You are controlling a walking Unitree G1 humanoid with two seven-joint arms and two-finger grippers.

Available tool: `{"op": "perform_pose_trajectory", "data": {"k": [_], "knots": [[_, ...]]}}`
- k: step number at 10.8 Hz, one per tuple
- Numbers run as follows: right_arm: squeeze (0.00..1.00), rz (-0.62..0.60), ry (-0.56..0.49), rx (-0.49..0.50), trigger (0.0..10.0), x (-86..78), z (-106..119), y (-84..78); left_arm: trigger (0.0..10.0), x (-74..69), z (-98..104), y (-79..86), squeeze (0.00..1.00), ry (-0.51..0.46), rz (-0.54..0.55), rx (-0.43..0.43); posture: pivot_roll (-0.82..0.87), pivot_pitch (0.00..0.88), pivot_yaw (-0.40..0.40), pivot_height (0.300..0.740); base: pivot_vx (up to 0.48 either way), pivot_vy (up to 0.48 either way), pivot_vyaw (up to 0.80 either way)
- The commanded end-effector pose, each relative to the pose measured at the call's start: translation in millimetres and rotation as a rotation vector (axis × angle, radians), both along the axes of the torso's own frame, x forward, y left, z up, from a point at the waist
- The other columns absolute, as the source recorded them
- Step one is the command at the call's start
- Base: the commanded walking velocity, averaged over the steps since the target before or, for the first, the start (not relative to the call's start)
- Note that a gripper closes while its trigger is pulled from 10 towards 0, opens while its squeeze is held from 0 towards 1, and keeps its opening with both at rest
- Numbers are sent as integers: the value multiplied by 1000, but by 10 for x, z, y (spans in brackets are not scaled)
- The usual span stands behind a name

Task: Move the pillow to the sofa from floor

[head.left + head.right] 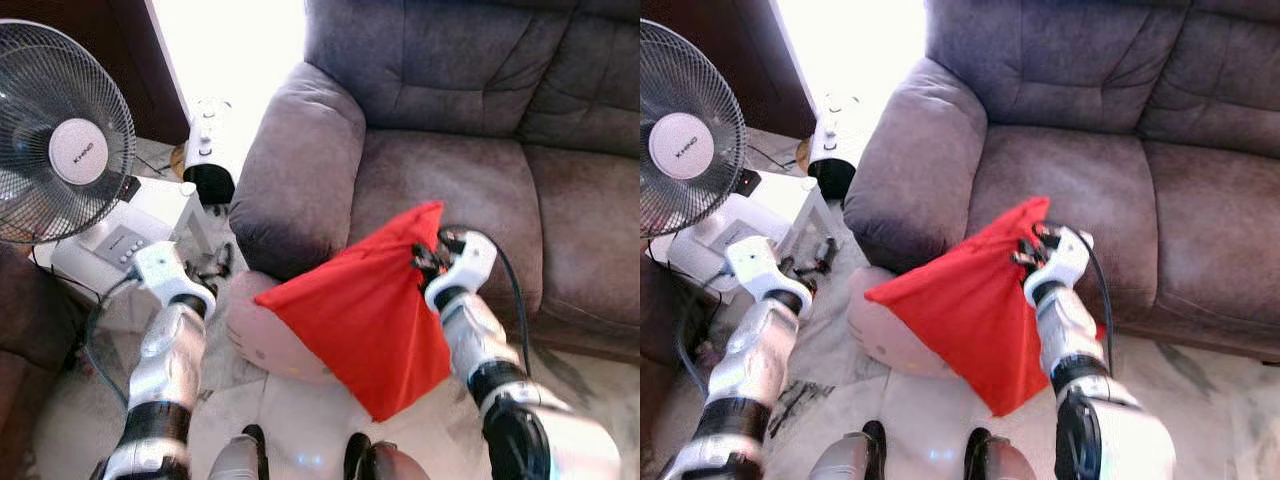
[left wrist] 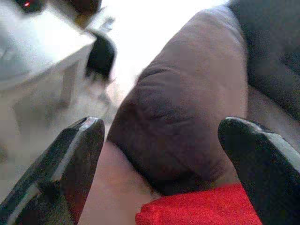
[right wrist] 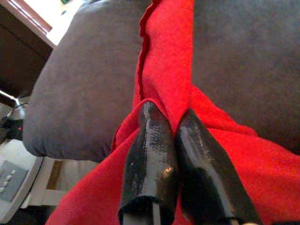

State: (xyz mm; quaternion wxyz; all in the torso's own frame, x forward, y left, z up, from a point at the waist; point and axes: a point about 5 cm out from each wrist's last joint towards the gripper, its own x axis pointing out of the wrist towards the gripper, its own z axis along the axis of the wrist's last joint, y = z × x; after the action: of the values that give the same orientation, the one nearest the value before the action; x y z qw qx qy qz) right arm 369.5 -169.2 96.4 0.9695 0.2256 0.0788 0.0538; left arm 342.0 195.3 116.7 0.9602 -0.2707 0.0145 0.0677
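A red pillow hangs by its top corner in front of the grey-brown sofa, its lower tip above the floor. My right gripper is shut on that pinched corner of red cloth, just at the sofa seat's front edge. A pink cushion lies on the floor under the red pillow, against the sofa's armrest. My left gripper is open, held low by the armrest and pointing at it, with nothing between its fingers.
A standing fan and a low white table are at my left. A white appliance stands beside the armrest. Cables trail on the pale marble floor. My feet show at the bottom.
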Motion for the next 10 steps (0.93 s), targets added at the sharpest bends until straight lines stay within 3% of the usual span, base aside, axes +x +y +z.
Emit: {"op": "perform_pose_trajectory", "data": {"k": [1, 3, 4, 5, 10], "knots": [[0, 2, -169, -10, 10000, 155, 413, -51, 10000, -23, -94, 57, 1000, 55, 33, -69, 153, 138, -65, 740, 0, 0, 0], [0, 16, -207, 9, 10000, 197, 534, -18, 10000, 16, -59, 14, 1000, 62, 0, -137, 147, 135, -59, 740, 0, 0, 0], [0, 25, -215, 13, 10000, 209, 566, 14, 10000, 39, -62, -50, 1000, 85, -56, -132, 147, 133, -57, 740, 0, 0, 0], [0, 37, -244, 41, 10000, 235, 653, 71, 10000, 46, -156, -66, 0, 181, -85, -117, 144, 121, -50, 740, 0, 0, 0], [0, 75, -374, 123, 10000, 324, 1121, 155, 10000, 132, -86, -19, 0, 202, -40, -152, 134, 122, -52, 740, 0, 0, 0]]}}
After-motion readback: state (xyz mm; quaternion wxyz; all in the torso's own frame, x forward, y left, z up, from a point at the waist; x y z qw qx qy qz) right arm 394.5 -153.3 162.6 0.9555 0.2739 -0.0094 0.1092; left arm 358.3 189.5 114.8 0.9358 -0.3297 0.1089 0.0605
